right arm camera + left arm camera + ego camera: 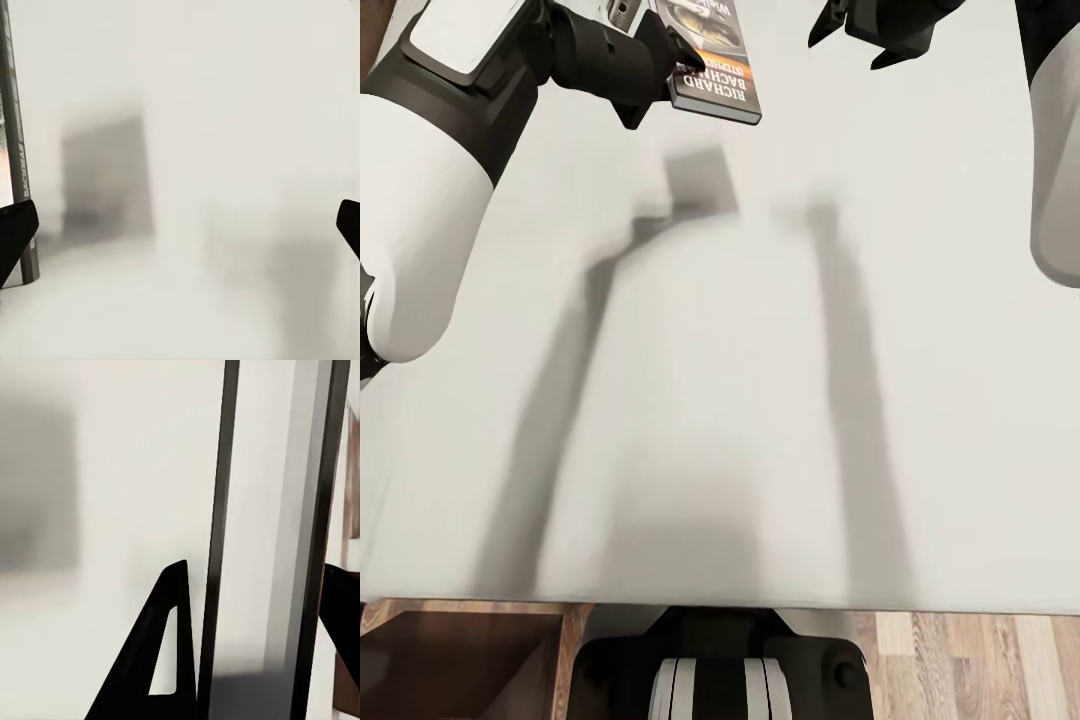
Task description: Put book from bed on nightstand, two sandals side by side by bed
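At the upper left of the head view the left gripper [678, 68] is clenched on the book [712, 60], lifted clear of the bed [760, 400]; its shadow lies on the mattress below. In the left wrist view the book's page edge [262, 540] runs between the fingers [161, 652]. The grip looks to sit near one corner, so I judge the book could swing or slip out on the way to a nightstand. Its long axis runs toward the top of the frame, spine facing right. At the upper right the right gripper [880, 35] hangs empty, jaws spread wide.
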`<state>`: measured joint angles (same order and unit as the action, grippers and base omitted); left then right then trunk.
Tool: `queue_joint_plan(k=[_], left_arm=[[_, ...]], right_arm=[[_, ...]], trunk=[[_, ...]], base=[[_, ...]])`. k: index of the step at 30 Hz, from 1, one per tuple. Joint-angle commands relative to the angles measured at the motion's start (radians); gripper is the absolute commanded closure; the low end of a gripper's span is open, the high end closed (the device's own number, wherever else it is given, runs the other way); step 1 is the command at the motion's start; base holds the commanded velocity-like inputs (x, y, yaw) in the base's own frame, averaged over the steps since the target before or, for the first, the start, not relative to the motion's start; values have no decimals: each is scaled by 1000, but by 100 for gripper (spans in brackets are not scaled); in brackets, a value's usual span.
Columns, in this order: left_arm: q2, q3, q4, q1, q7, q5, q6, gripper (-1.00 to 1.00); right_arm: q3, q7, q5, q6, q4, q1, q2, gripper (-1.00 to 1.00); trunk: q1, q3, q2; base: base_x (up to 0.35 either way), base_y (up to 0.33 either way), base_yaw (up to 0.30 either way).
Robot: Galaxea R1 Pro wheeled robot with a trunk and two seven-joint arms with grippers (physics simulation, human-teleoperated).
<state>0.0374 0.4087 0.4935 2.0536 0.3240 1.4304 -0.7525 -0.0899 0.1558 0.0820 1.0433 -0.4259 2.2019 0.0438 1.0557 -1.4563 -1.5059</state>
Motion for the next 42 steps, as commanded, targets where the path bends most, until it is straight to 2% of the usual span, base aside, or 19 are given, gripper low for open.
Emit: queue_joint_plan(k=[1, 42], left_arm=[[-1, 4, 1, 1, 9, 10, 0, 100], [-1, -1, 3, 0, 9, 11, -2, 100]], right_arm=[[-5, -4, 4, 4, 0, 1, 1, -100], [-5, -4, 4, 4, -1, 0, -1, -100]], trunk=[[0, 1, 0], [0, 69, 0]], base=[[0, 0, 0], [0, 0, 0]])
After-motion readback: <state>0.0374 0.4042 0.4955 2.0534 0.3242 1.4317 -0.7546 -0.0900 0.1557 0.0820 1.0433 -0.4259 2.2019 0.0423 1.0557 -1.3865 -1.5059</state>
